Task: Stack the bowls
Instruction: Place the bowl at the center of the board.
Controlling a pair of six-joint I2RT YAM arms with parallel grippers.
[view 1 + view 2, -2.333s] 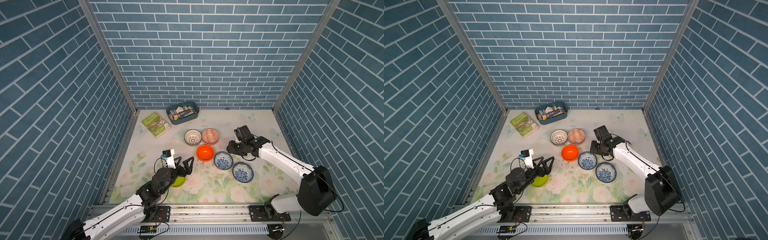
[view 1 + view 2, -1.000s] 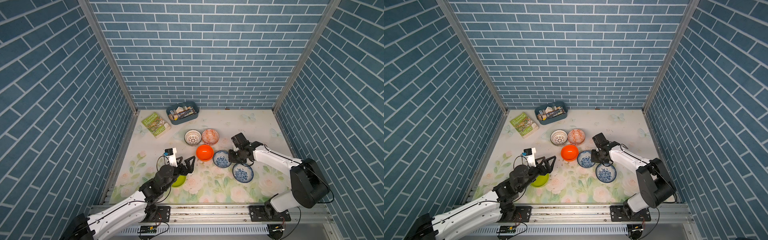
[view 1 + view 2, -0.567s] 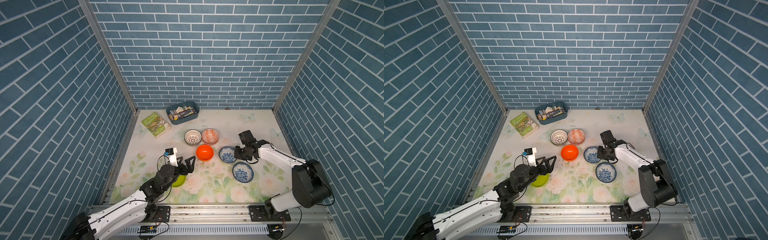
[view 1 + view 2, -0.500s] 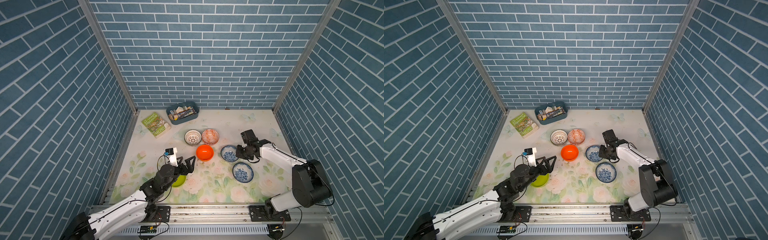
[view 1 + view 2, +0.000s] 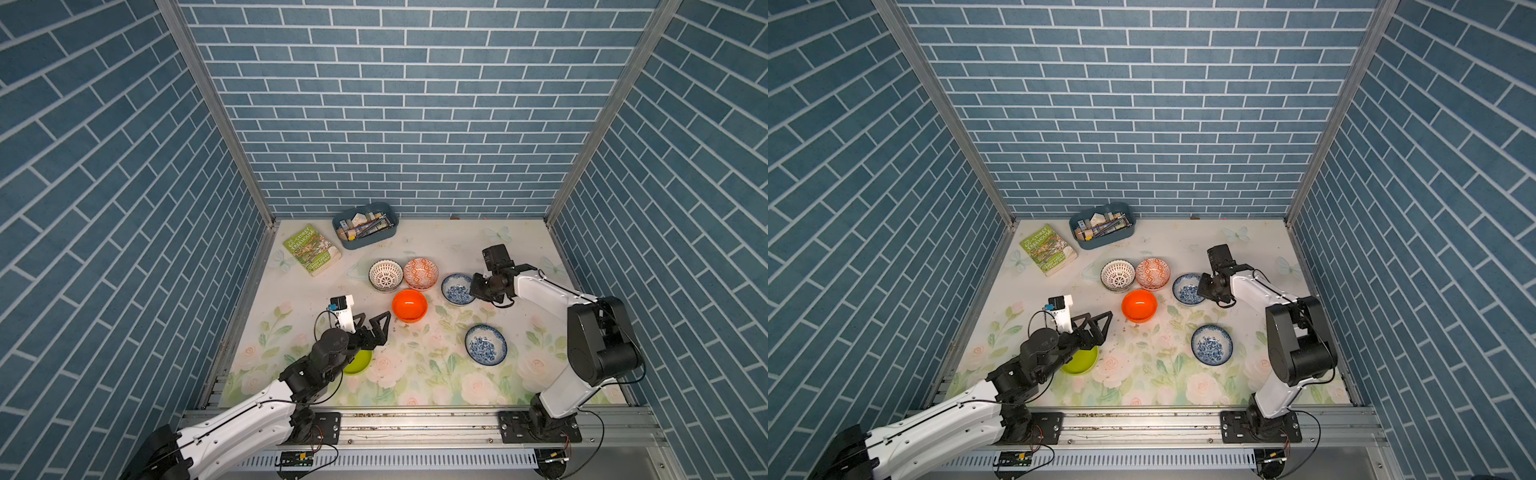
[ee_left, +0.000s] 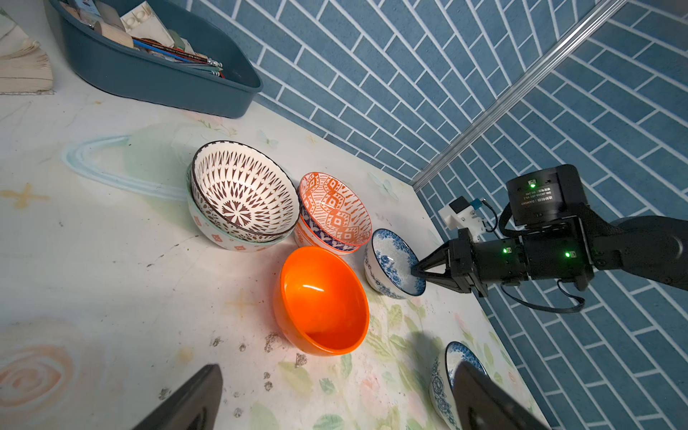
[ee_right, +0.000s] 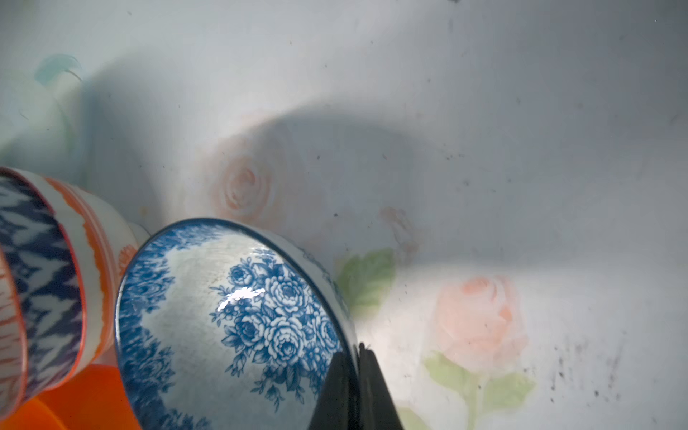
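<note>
My right gripper is shut on the rim of a blue-white floral bowl, which hangs tilted beside the orange-white patterned bowls, two nested. Left of them, the white lattice bowl sits inside a white one with orange-red patterning. The plain orange bowl stands in front of these. A second floral bowl lies nearer the front. My left gripper hovers open and empty over the mat. The lime green bowl is half hidden under that wrist.
A blue tray of stationery and a green book lie at the back left. Brick walls close three sides, and a metal rail runs along the front.
The right gripper has closed on the floral bowl's rim and carried it toward the back, up beside the orange-white patterned bowls. The left arm has barely moved.
</note>
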